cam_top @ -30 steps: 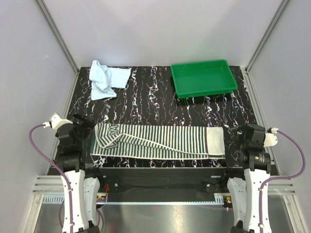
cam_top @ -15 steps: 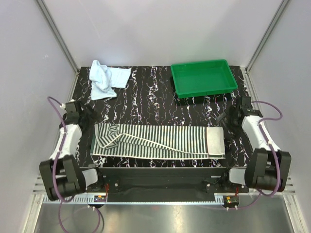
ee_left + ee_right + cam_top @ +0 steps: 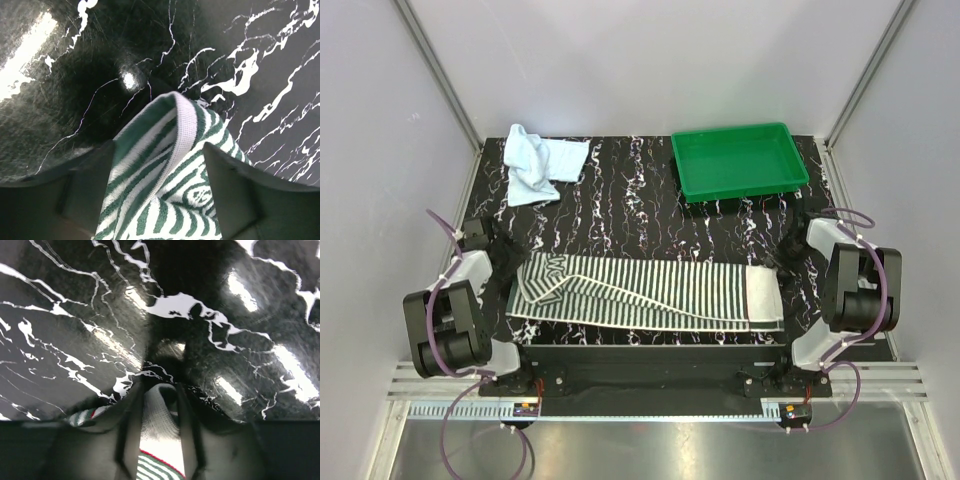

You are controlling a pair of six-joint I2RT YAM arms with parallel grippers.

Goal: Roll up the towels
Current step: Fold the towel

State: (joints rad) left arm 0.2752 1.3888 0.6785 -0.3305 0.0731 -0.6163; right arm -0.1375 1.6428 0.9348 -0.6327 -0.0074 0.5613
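Observation:
The green-and-white striped towel [image 3: 650, 292] lies flat and lengthwise across the near part of the table. My left gripper [image 3: 512, 266] is down at its far left corner. In the left wrist view that corner [image 3: 165, 200] bunches up and fills the fairly wide gap of the left gripper [image 3: 159, 150], touching both fingers. My right gripper [image 3: 783, 262] is at the towel's far right corner. In the right wrist view the white hem [image 3: 160, 435] is pinched in the narrow gap of the right gripper [image 3: 160, 390]. The pale blue towel [image 3: 535, 163] lies crumpled at the far left, away from both grippers.
A green plastic tray [image 3: 792, 160] stands at the far right of the black marbled table [image 3: 620, 215]. Grey walls close in the table on the left, right and back. The arms' bases [image 3: 650, 365] sit along the near edge.
Both arms have reached forward from their folded-back pose down to the striped towel's far corners. Both sets of jaws have closed in from wide open onto the cloth.

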